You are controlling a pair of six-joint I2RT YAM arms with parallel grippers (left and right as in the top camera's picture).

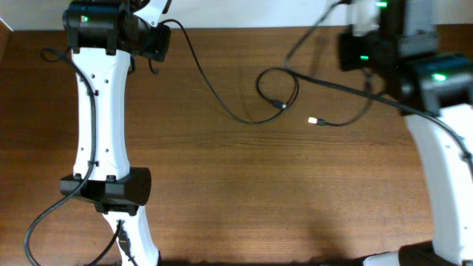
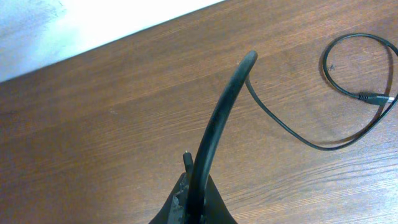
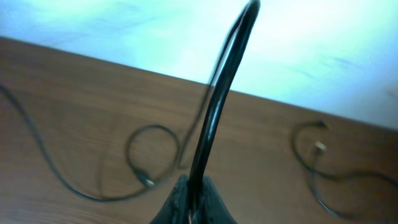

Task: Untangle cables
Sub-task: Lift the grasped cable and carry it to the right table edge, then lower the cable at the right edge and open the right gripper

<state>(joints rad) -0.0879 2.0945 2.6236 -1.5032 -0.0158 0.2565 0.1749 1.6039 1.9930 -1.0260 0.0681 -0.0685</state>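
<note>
Two thin black cables lie on the brown table [image 1: 244,192]. One cable [image 1: 214,92] runs from my left gripper [image 1: 164,41] down to a curl ending in a dark plug [image 1: 280,106]. In the left wrist view my left gripper [image 2: 194,202] is shut on this cable [image 2: 217,118], which arcs up and away to the looped plug end [image 2: 370,96]. My right gripper [image 3: 193,200] is shut on a cable [image 3: 217,93] that rises out of the top of the view. A loop with a plug [image 3: 148,182] lies behind it. A light-tipped plug [image 1: 314,120] lies to the right.
Both white arms [image 1: 100,111] reach to the table's far edge, where a pale surface [image 2: 93,25] begins. The right arm's base [image 1: 443,148] stands along the right side. Thick arm cabling [image 1: 44,222] hangs at the lower left.
</note>
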